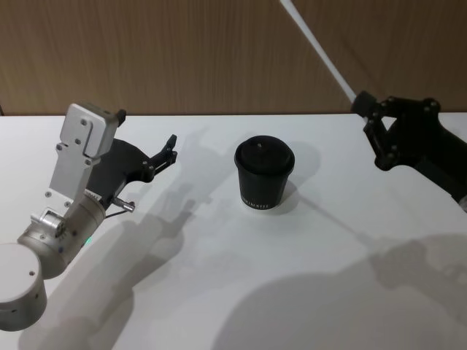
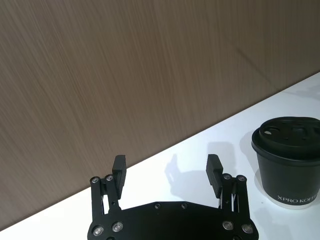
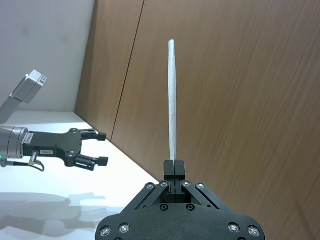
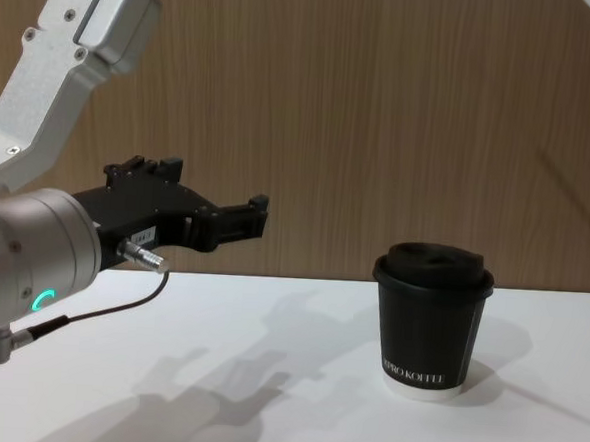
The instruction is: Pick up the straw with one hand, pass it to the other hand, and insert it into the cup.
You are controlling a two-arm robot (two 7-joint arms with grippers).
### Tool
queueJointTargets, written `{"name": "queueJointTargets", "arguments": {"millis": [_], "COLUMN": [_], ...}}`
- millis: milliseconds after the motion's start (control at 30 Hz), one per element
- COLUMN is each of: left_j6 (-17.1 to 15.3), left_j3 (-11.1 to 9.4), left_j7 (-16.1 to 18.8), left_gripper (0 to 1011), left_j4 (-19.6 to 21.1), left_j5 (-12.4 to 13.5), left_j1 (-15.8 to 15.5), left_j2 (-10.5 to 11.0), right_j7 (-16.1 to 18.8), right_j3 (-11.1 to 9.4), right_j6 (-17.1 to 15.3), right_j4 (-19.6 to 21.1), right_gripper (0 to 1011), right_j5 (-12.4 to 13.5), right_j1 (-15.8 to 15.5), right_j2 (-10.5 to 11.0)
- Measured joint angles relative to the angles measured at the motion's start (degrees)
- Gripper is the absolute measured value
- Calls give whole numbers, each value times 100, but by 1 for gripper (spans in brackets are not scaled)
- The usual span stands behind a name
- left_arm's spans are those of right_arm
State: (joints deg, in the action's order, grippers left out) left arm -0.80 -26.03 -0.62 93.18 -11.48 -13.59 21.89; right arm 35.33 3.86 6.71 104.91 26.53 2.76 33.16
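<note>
Holding the straw [image 3: 172, 100] by its lower end, the right gripper [image 3: 174, 167] has its jaws closed on it. The straw runs straight out past the fingertips, in line with the gripper. In the head view this gripper sits raised to the right of the cup [image 1: 264, 175], with the straw slanting up and away.

Left gripper [image 2: 167, 167]: jaws wide apart, nothing between them. It hovers above the table [image 1: 219, 292], left of the cup and well apart from the straw.

Step in hand, by my judgement: the handover, right to left. Pickup looks done; insertion not yet begun.

Notes for doing it well:
- Meet above the table and clear of the cup, so neither gripper knocks it.
- Close the left jaws across the shaft near mid-length, away from the right fingertips, leaving a long free end for the lid [image 2: 292, 132].
- Release with the right only once the left has closed; a thin, light tube may tilt or slip otherwise.
- Grip gently; the straw probably crushes easily.

Straw: thin, white, straight, unbent, and clearly longer than the cup is tall.
</note>
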Motion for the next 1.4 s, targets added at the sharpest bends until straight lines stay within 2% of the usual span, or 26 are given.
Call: {"name": "queueJointTargets", "arguments": {"millis": [600, 733, 967, 1033, 1067, 1267, 1300, 1333, 1400], "left_j6": [0, 0, -6, -29, -29, -135, -135, -174, -215], "left_j3": [4, 23, 103, 172, 172, 360, 360, 412, 458], "left_j7": [-9, -102, -448, -660, -660, -1138, -1138, -1266, -1387], "left_gripper": [1003, 1003, 1002, 1003, 1003, 1003, 1003, 1003, 1003], "left_j4": [0, 24, 128, 209, 209, 402, 402, 450, 493], "left_j5": [-3, -60, -362, -570, -570, -1125, -1125, -1292, -1453], "left_j1": [1, 2, 14, 27, 27, 66, 66, 74, 80], "left_j2": [0, 9, 64, 95, 95, 151, 151, 164, 177], "right_j7": [77, 82, 88, 90, 90, 93, 94, 95, 96], "right_j3": [161, 176, 192, 198, 198, 204, 204, 205, 206], "right_j6": [-4, -4, -4, -4, -4, -4, -4, -4, -4], "right_j4": [-99, -107, -117, -118, -118, -122, -123, -123, -124], "right_gripper": [4, 4, 4, 4, 4, 4, 4, 4, 4], "right_j5": [35, 38, 42, 43, 43, 44, 44, 44, 44], "right_j1": [170, 184, 202, 207, 207, 214, 215, 216, 216], "right_j2": [12, 13, 15, 15, 15, 15, 15, 15, 15]}}
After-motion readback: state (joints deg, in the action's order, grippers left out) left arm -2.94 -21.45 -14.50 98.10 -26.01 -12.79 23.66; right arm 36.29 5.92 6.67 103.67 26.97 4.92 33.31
